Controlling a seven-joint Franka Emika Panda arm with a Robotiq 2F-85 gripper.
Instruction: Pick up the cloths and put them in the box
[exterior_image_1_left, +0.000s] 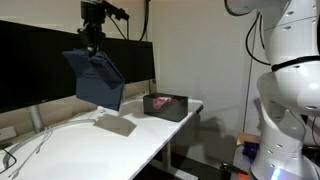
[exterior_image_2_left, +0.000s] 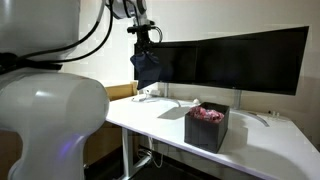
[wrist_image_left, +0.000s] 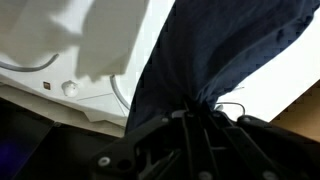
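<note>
- Gripping the dark cloth (exterior_image_1_left: 98, 80) by its top, claw (exterior_image_1_left: 93, 42) squeezed fully shut on a pinch of fabric, high over the table (exterior_image_1_left: 70, 140).
- Hangs straight down beneath the claw, long axis vertical, lower hem clear of the table top.
- In the wrist view, mostly navy folds bunched right up against the claw, with a thin black cable and curved grey monitor stand feet on the table far below.
- Now the box (exterior_image_2_left: 205, 138): sits on the table well below the claw and off to one side, toward the right in both exterior views, well apart from the hanging hem.
- Already holds the pink cloth (exterior_image_2_left: 208, 114), heaped up to the rim, so roughly half done by the look of it.
- Calls, most likely, for a sideways carry until the box lies directly under the claw, then a lowering and a release.
- Worth watching: the trailing hem could catch on the box wall, or drape outside it on top of the pink heap.
- Only one arm at work, so no question of which is nearer.
- No brand, label or writing readable anywhere.
</note>
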